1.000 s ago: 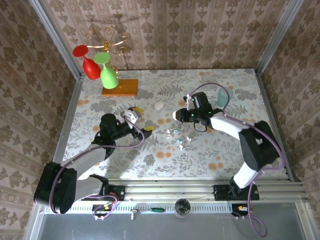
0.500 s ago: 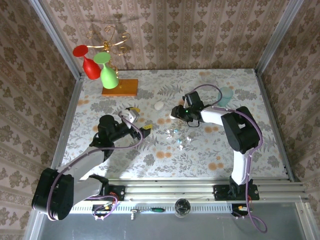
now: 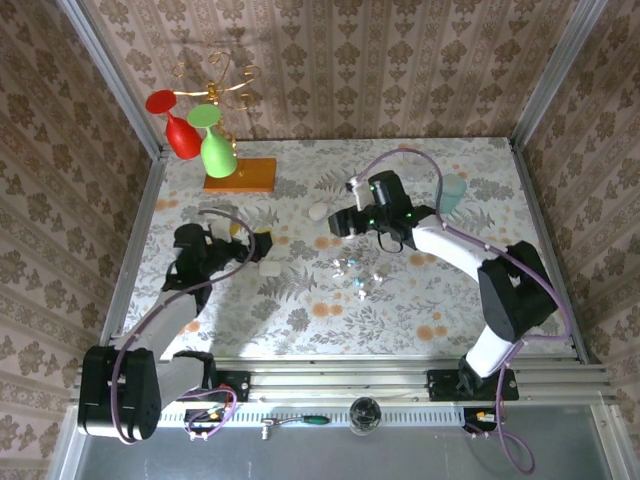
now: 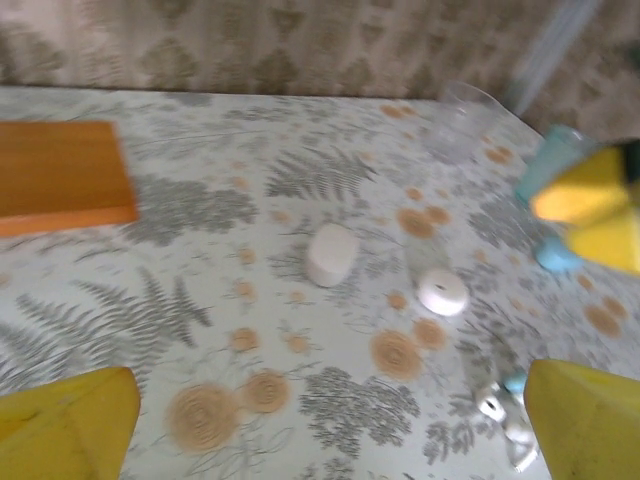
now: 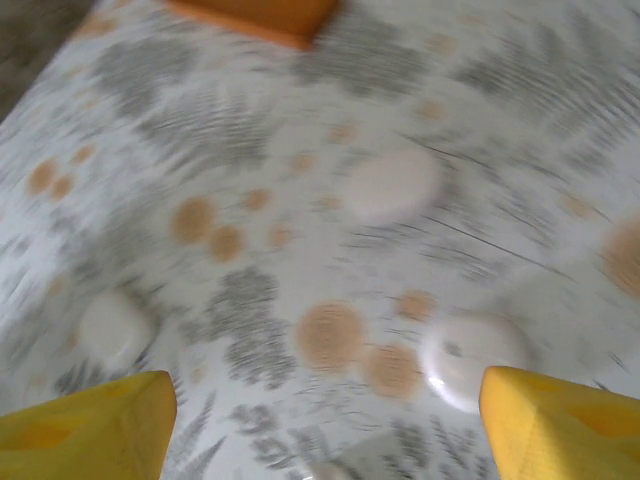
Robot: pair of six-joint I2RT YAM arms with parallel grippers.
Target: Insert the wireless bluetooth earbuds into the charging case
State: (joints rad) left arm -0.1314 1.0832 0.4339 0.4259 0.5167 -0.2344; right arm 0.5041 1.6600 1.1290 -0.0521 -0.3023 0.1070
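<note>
1. The right tool (image 5: 325, 425) has changed the most. One second ago its jaws were pinched together; now its two yellow fingers stand wide apart with nothing between them. I cannot tell what it let go, if anything. Its tip has also shifted a little toward the far left of the desk (image 3: 430, 320) and now hangs near the oval case (image 3: 318, 211).
2. The left tool (image 4: 325, 435) was wide before and stays wide, with nothing in it. Its arm has drawn back to the left, which uncovered a pale case (image 3: 270, 268) that now lies just beside it.
3. For the task this means, in my judgement, that neither tool carries anything and the inserting is not yet begun. The small light-blue things that I take for earbuds lie in the middle of the desk, between the two tools. White earbuds (image 3: 345, 264) glint just beside them, apart from both tools.
4. Counting:
   - two tools
   - several small white and light-blue earbuds, lying loose
   - three white earbud cases in all: the oval case, a round flat case (image 4: 442, 292) and the pale case
   - one teal cup (image 3: 452, 192)
   - one clear glass (image 4: 465, 115)
   - one orange board (image 3: 240, 175)
   - one red glass (image 3: 182, 135) and one green glass (image 3: 218, 152) at the far left corner
</note>
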